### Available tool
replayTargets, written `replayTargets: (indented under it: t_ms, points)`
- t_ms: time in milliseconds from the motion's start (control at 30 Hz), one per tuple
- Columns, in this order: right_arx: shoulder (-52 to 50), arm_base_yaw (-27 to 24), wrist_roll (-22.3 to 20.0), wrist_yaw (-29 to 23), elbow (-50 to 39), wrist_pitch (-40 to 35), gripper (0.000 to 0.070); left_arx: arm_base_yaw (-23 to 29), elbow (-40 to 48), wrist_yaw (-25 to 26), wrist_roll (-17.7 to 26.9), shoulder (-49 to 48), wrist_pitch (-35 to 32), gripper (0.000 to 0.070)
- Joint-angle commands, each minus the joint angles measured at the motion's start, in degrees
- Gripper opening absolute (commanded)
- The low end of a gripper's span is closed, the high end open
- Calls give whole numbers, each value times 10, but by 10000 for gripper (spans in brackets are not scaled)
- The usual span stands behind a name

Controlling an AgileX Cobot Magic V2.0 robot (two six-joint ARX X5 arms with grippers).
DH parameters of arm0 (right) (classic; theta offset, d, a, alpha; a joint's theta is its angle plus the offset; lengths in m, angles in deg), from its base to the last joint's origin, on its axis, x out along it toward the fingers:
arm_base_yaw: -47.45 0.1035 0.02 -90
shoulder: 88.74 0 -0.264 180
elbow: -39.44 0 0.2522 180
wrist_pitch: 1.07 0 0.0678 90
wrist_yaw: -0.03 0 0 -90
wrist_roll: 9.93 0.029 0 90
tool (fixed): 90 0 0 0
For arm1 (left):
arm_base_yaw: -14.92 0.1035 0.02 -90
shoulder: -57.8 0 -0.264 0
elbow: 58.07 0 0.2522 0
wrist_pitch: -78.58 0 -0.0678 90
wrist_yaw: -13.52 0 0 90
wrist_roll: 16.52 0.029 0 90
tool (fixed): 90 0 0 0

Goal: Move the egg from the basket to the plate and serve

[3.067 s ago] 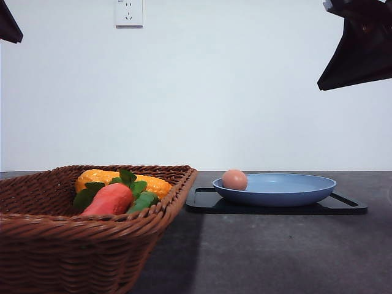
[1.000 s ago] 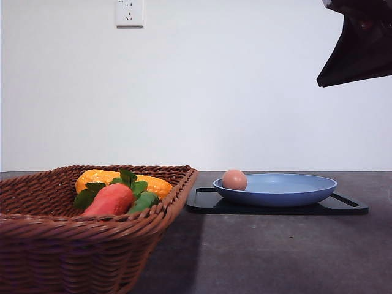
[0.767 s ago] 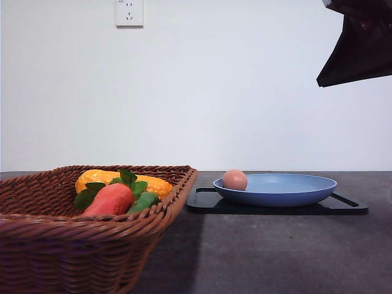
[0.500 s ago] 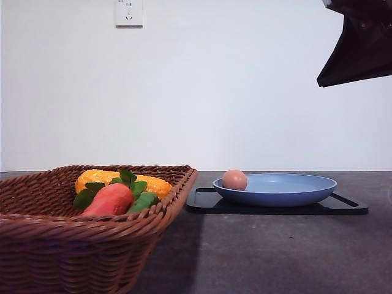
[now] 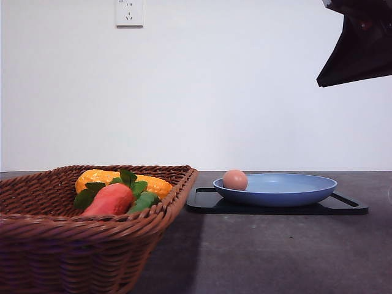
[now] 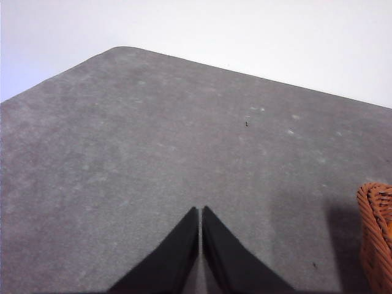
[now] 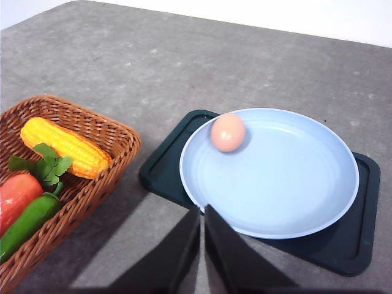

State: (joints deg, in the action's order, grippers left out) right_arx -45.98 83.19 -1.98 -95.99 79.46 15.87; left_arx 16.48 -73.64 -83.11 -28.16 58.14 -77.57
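Left gripper (image 6: 200, 211): the two dark fingers meet tip to tip, clenched, nothing between them. It hangs over bare grey table (image 6: 153, 153); a corner of the basket (image 6: 376, 226) is near it, apart from the fingers.

Right gripper (image 7: 201, 211): fingers likewise pressed together, clenched on nothing. In the front view a dark part of the right arm (image 5: 358, 43) sits high at the upper right, well above the table; the fingertips themselves cannot be made out there.

Egg (image 7: 228, 131) — lying inside the plate (image 7: 294, 202), on the plate's left side close to the rim, free of both grippers. In the front view the egg (image 5: 235, 179) shows just above the left rim of the plate (image 5: 288, 195).

Plate sits on a black tray (image 7: 343, 251), whose corners stick out past the plate on the left and right. Tray (image 5: 208, 203) rests flat on the table (image 5: 275, 251), just right of the basket and apart from it.

Basket (image 5: 73, 245) — at near left, brown wicker. Contents seen from the right wrist camera: a corn cob (image 7: 64, 147) at the far side, a carrot (image 7: 15, 196) with green leaves (image 7: 46, 162), and a green pepper (image 7: 27, 223) beside the carrot. In the front view the carrot (image 5: 110, 200) lies in front of the corn cob (image 5: 153, 184).

White wall behind, with a socket (image 5: 128, 12) at upper left.
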Motion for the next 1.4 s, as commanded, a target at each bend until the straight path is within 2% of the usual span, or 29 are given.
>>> replayTargets:
  t_ms: [0,133,300,400,433,600,733,867,1067,1233,1367]
  points:
    - [2,5,6,-1,4,-7,0,1,14,2,-5,-2,8,0]
    - [0,5,-3,-2,4,-6,0,1,14,2,-5,-2,8,0]
    - [-75,-15,-103,-71,-5,-11,0,1,14,2,-5,-2,8,0]
    - [-122,-51,-148,-77,-40,-68,0,1,14,2,-5,-2,8,0]
    - [-141,-67,-151,-74,-57,-91,0,1,14,2,-5,-2,8,0]
    - [-244,-172,-115,-73,-147,-188,0,1,14,2,-5,-2,8,0]
    - [-305,-249,-77,-68,-188,-191,0,1,14,2,-5,-2,8,0]
    - [-341,-300,-71,-18,-213,-173,0,1,14,2,-5,-2,8,0]
    - [-372,-342,-71,68,-223,-96,0,1,14,2,-5,-2,8,0]
    - [-389,-353,-74,106,-227,-48,0,1,14,2,-5,-2,8,0]
    - [-399,-357,-75,124,-244,-44,0,1,14,2,-5,-2,8,0]
